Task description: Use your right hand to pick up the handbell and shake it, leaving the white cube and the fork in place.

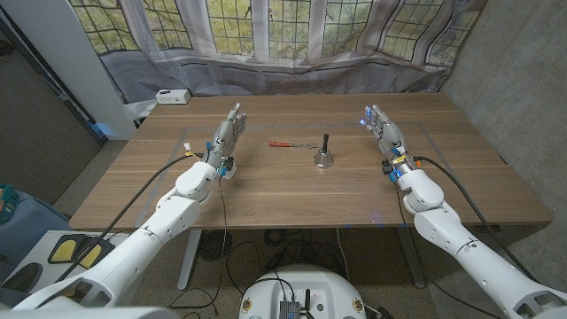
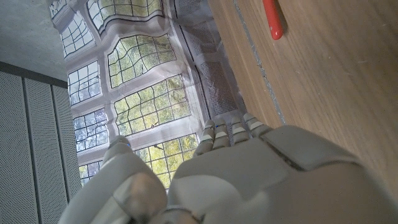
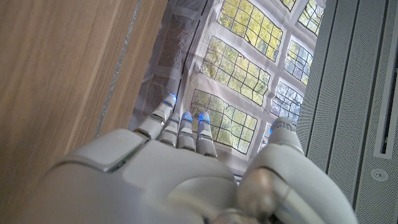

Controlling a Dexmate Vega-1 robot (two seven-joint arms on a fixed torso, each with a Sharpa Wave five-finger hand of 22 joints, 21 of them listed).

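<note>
The handbell (image 1: 323, 156) stands upright near the middle of the wooden table (image 1: 292, 199), its dark handle pointing straight up and its silver mouth down on the wood. Its long axis is therefore vertical, which suggests a grasp around the handle from the side or from above.

The right hand (image 1: 383, 131) waits at the right side of the table, fingers extended and apart, holding nothing; the right wrist view shows the same straight fingers (image 3: 180, 127) reaching out past the table's far edge. The bell lies to the left of this hand and slightly nearer the robot, well apart from it. The coming move turns on a sideways reach leftward across bare wood.

The left hand (image 1: 226, 137) stands at the left side, also with fingers straight and apart and nothing in it. The right hand is closer to the bell, and the task assigns the right.

A fork with a red handle (image 1: 282, 143) lies flat just left of the bell and a little farther back, its long axis running left to right. It sits on the bell's far-left side, away from the right hand's approach. I cannot make out a white cube on the table.
</note>
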